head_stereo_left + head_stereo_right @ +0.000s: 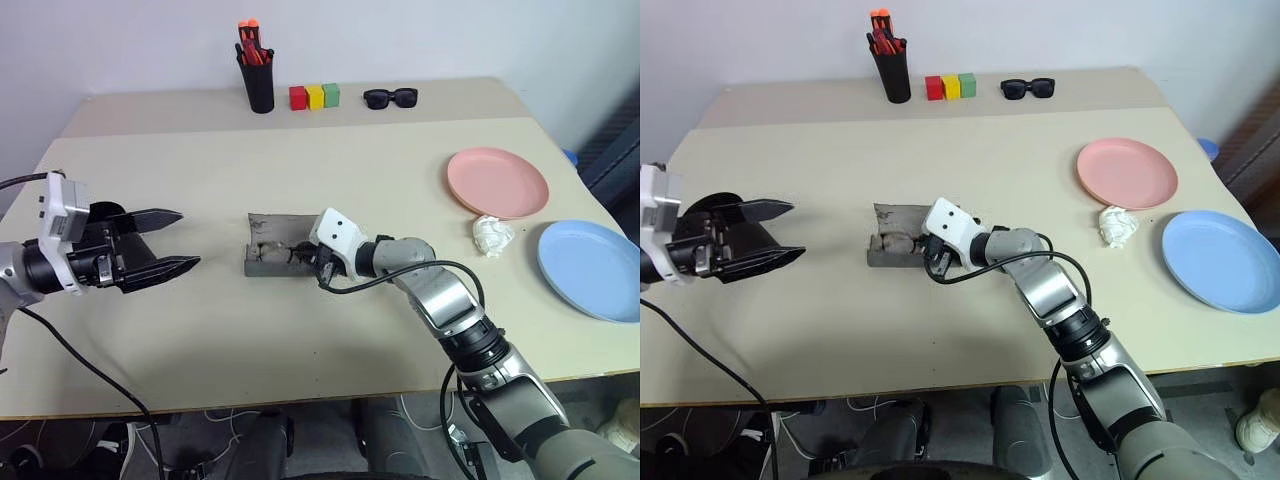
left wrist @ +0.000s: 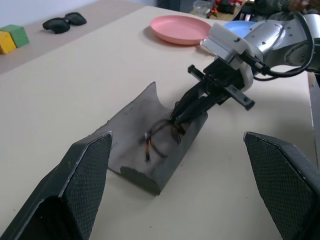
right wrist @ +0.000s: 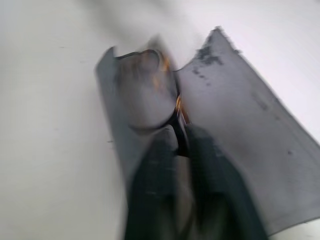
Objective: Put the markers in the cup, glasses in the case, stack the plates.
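While the far edge of the counter (image 1: 150,120) carries a black pen holder (image 1: 260,85) with red and orange pens, three blocks (image 1: 314,96) in red, yellow and green, and black sunglasses (image 1: 390,97), none of these lies near the work. A crumpled white wad (image 1: 492,235) sits between the pink plate (image 1: 497,181) and the blue plate (image 1: 592,268), close to both; the plates lie apart on the right side, not stacked.

The case (image 1: 272,245) lies open at mid-counter, lid tilted back. The glasses (image 2: 161,141) rest inside its tray, frame dark, lenses clear.

The right pincer (image 2: 184,111) reaches into the case from the right. Its fingers (image 3: 165,150) stand close together with a narrow gap, their tips at the frame of the glasses; whether they pinch the frame or have let go cannot be told. The right arm's cable (image 1: 400,280) loops over the counter just right of the case.

The left pincer (image 1: 172,240) hangs above the left part of the counter, well apart from the case, fingers spread wide and holding nothing. It points toward the case, with bare counter between them. Directly behind its fingers its own wide black body shows, partly hidden.
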`<state>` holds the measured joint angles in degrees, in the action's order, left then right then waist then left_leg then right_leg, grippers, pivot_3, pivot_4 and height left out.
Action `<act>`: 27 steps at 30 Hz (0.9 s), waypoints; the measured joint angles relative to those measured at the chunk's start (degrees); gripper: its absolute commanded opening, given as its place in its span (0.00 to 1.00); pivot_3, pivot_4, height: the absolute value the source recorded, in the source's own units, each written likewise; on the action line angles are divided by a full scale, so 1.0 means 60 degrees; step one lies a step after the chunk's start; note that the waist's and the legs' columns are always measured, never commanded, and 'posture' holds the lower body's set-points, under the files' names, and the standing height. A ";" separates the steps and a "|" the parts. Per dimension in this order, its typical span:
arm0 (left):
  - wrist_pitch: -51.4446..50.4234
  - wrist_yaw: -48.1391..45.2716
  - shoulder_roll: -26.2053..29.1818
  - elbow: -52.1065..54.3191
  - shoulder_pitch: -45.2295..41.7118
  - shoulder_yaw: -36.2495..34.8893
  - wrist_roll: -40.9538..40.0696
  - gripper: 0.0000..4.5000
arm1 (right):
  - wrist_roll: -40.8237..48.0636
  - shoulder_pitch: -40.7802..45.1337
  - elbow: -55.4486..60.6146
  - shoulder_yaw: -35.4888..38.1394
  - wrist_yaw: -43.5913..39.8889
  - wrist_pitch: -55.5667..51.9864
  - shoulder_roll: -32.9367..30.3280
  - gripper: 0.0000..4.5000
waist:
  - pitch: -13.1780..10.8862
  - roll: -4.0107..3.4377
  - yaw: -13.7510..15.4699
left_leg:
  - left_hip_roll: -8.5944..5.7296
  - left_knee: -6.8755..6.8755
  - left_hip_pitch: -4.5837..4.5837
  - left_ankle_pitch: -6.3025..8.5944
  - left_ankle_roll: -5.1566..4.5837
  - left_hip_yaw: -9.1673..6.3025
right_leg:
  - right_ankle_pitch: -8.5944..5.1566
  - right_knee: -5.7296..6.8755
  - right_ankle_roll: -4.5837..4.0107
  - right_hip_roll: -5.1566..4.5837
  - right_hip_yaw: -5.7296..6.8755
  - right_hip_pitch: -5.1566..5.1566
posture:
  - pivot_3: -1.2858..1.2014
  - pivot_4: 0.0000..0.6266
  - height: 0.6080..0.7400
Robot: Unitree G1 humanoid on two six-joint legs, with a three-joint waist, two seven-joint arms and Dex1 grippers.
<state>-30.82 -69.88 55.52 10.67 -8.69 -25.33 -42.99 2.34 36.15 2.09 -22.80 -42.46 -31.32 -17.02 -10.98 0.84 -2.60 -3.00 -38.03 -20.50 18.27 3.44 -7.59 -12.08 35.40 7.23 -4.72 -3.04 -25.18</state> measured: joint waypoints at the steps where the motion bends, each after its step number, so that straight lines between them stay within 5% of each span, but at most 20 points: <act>1: 0.0002 0.0001 -0.0001 0.0000 0.0000 0.0006 0.0000 0.97 | 0.0012 0.0000 0.0000 0.0010 0.0024 -0.0009 0.0020 0.53 | 0.0000 0.0000 0.0000 | 0.0000 0.0000 0.0000 0.0000 0.0000 0.0000 | 0.0000 0.0000 0.0000 0.0000 0.0000 0.0000 | 0.52 0.24 1.00; 5: 0.0001 0.0001 -0.0001 -0.0005 -0.0001 0.0018 0.0000 0.97 | 0.0120 0.0000 0.0023 0.0181 0.0102 -0.0217 0.0114 0.97 | 0.0000 0.0000 0.0001 | 0.0000 0.0000 0.0000 0.0000 0.0000 0.0000 | 0.0000 0.0000 0.0000 0.0000 0.0000 0.0000 | 0.52 0.24 1.00; 13: -0.0009 0.0042 -0.0004 -0.0095 -0.0088 0.0205 0.0000 0.97 | 0.0859 0.0025 0.0364 0.0916 0.0213 -0.0667 0.0505 0.99 | 0.0000 0.0000 0.0003 | 0.0000 0.0000 -0.0003 0.0000 0.0000 -0.0001 | 0.0000 0.0000 0.0000 -0.0001 0.0000 -0.0002 | 0.52 0.24 1.00; 19: -0.0211 0.0882 -0.0447 -0.0539 -0.1183 0.0487 0.0005 0.97 | 0.2407 0.0625 0.0692 0.2987 0.0462 -0.0823 0.0806 0.99 | 0.0002 0.0003 0.0087 | -0.0002 -0.0001 -0.0002 -0.0002 0.0003 -0.0017 | 0.0002 0.0000 -0.0001 -0.0001 0.0007 0.0009 | 0.52 0.24 1.00; 25: -0.0831 0.2133 -0.1305 -0.0783 -0.2847 0.1110 -0.0014 0.97 | 0.3437 -0.0358 0.1452 0.3965 -0.0719 -0.0715 -0.0952 0.99 | 0.0000 0.0000 0.0095 | -0.0013 -0.0003 -0.0003 0.0001 -0.0001 -0.0008 | 0.0002 -0.0011 0.0001 -0.0012 0.0006 0.0016 | 0.52 0.24 1.00; 27: -0.1168 0.2928 -0.1964 -0.0928 -0.3553 0.1470 0.0016 0.85 | 0.3757 -0.0889 0.1682 0.4144 -0.1193 -0.0810 -0.1687 1.00 | 0.0001 0.0002 0.0101 | -0.0011 -0.0010 -0.0002 0.0000 -0.0001 -0.0008 | 0.0003 -0.0008 0.0002 -0.0010 0.0006 0.0018 | 0.52 0.24 1.00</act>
<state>-37.83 -52.31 43.74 5.09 -30.01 -16.51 -42.89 24.88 30.81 12.18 2.07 -49.62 -36.18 -27.14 -10.97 0.86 -1.99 -3.06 -38.09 -20.51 18.28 3.44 -7.63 -12.06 35.36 7.24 -4.78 -3.00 -25.08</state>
